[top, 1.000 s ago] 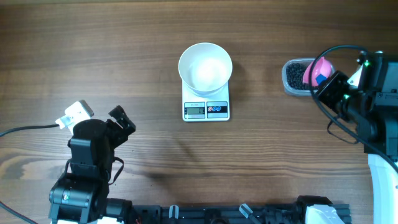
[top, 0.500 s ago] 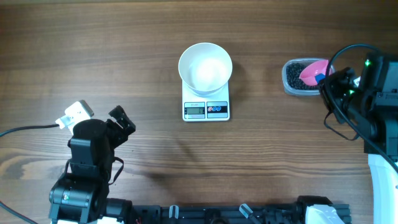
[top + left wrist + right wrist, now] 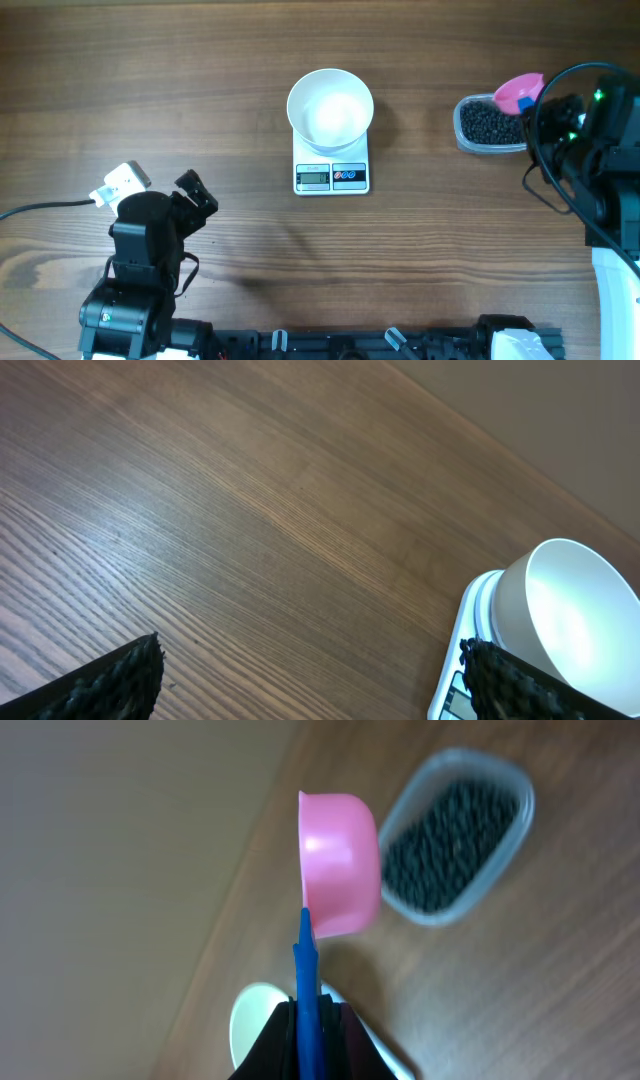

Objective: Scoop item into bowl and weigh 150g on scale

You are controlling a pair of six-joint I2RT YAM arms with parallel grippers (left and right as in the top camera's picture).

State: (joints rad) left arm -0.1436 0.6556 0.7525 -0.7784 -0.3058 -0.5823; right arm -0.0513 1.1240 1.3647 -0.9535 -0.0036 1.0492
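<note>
A wooden table (image 3: 200, 80) is seen from above, with 2 arms at its near edge. The left arm (image 3: 140, 260) is parked at the near left corner, well apart from everything else. Its gripper (image 3: 193, 198) is spread fully, nothing is held, and its 2 fingers (image 3: 115, 678) are seen at the lower corners of the wrist view with bare wood between them.

The right arm (image 3: 600, 170) is raised at the right edge. Its gripper (image 3: 310, 1040) is clenched on the thin blue handle of a pink scoop (image 3: 340, 865).

The scale (image 3: 331, 165) is set at the middle of the table, its display (image 3: 313, 178) and 2 buttons turned toward the arms. The bowl (image 3: 330, 108) is stood upright on the scale's far part, and the display is left uncovered.

A clear tub (image 3: 462, 128) is placed well to the right of the scale. The scoop's cup is held over the tub's far right corner; in the wrist view it is seen tipped on its side. Whether anything is carried in it cannot be told.

The beads (image 3: 488, 124) are heaped as a dark mass inside the tub.
</note>
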